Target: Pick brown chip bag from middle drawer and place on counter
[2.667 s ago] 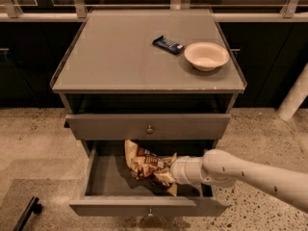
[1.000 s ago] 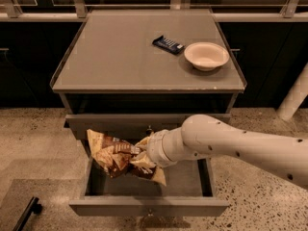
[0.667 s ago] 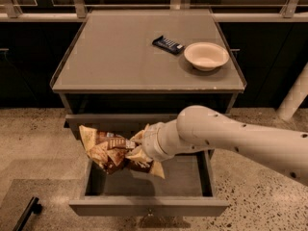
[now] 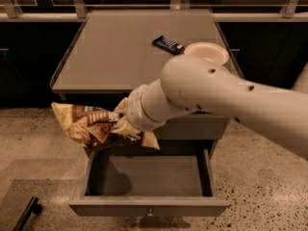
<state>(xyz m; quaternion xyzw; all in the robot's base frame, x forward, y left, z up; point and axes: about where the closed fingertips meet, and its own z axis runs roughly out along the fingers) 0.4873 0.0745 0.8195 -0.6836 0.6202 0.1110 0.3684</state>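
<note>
My gripper holds the brown chip bag up in the air, out of the middle drawer but not yet on the tabletop.

My big arm reaches across the front right corner of the tabletop. The left and middle of the tabletop are bare, so I think that is a good spot for the bag. The middle drawer is open below me with nothing in it. The bag hangs just under the tabletop's front edge, off to the left, so I think I must lift it higher to get over the thin rim. A white bowl and a small dark blue wrapper sit at the back right, well apart from the bag. My gripper is squeezed tight on the bag's right end.
</note>
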